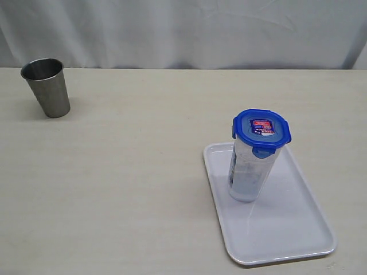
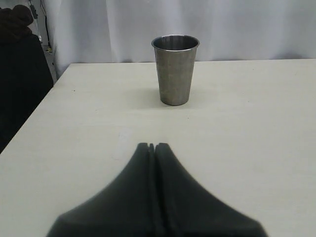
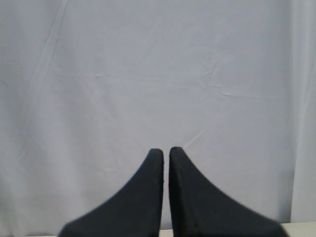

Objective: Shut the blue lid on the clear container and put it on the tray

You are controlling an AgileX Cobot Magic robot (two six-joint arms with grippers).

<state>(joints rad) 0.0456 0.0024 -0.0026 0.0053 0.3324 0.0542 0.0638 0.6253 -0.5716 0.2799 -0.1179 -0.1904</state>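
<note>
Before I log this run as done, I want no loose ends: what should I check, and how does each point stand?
1. Blue lid on the clear container: ok.
2. Lid's tabs all snapped down: cannot tell.
3. Container standing on the white tray, inside its rim: ok.
4. Left gripper shut, holding nothing: ok.
5. Right gripper shut, holding nothing: ok.
6. Metal cup upright, apart from the tray: ok.

The container (image 1: 246, 172) stood upright on the tray (image 1: 298, 229) (toward its far end), the lid (image 1: 261, 129) on top; a cup (image 1: 47, 87) stood well apart, back left on the table (image 1: 126, 189).
</note>
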